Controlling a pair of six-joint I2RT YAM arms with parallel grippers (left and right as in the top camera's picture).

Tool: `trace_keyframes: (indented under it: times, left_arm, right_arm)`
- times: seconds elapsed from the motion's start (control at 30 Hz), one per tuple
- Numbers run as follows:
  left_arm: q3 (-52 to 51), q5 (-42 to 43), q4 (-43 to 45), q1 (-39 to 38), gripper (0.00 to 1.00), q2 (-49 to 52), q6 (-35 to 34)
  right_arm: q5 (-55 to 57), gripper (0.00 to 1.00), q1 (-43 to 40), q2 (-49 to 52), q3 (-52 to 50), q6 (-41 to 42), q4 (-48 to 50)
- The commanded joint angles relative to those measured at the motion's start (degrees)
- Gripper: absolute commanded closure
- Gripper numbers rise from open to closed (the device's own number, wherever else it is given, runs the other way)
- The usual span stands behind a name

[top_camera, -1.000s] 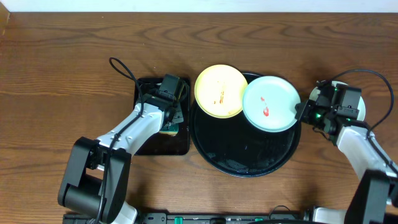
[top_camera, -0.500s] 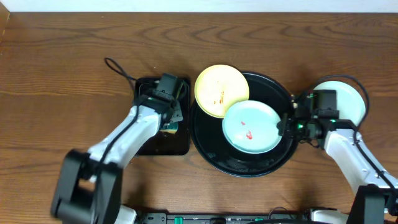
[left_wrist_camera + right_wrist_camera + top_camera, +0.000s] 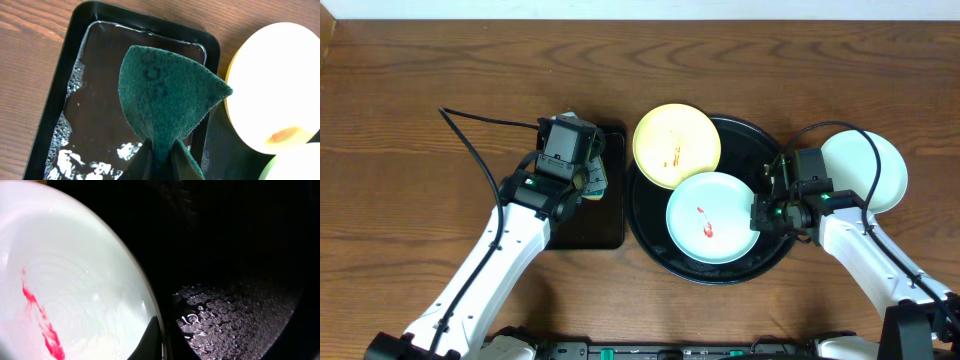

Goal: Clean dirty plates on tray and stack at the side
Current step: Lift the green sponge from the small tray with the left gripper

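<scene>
The round black tray point(image 3: 762, 152) sits mid-table. A pale yellow plate point(image 3: 676, 146) with orange smears overlaps its upper-left rim. A mint plate point(image 3: 712, 217) with a red streak point(image 3: 42, 325) lies over the tray's middle. My right gripper point(image 3: 758, 215) is shut on that plate's right edge, one finger above the rim and one below point(image 3: 162, 340). A second mint plate point(image 3: 865, 170) rests on the table to the right of the tray. My left gripper point(image 3: 590, 178) is shut on a folded green sponge point(image 3: 167, 100), held over the rectangular tray.
A smaller rectangular black tray point(image 3: 585, 225) holding soapy water point(image 3: 75, 150) stands left of the round tray. Water beads cover the round tray's floor point(image 3: 240, 310). A black cable point(image 3: 485, 125) loops over the table behind the left arm.
My right gripper has carried the smeared mint plate from the tray's right rim down and left to its middle, uncovering the other mint plate. The left arm has shifted, still holding the sponge.
</scene>
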Motion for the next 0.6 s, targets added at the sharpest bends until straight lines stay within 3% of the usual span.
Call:
trace_keyframes:
  times: [0.0,0.13,0.23,0.57]
  left_arm:
    - [-0.13,-0.35,0.52,0.17,0.93,0.33,0.83]
    - [-0.13,-0.52,1.42,0.37,0.93,0.31,2.45]
    - [-0.13,0.92,1.31,2.32,0.93,0.31,-0.46]
    - [-0.15,36.30,6.19,18.45,0.93,0.33,7.96]
  right_arm:
    - [2.71,0.99,0.70,0.28,-0.28,2.29,0.04]
    - [3.41,0.99,0.83,0.28,-0.28,2.29,-0.28]
    - [6.25,0.99,0.81,0.28,-0.28,3.89,-1.53]
    - [9.68,0.99,0.83,0.28,-0.28,6.36,-2.91]
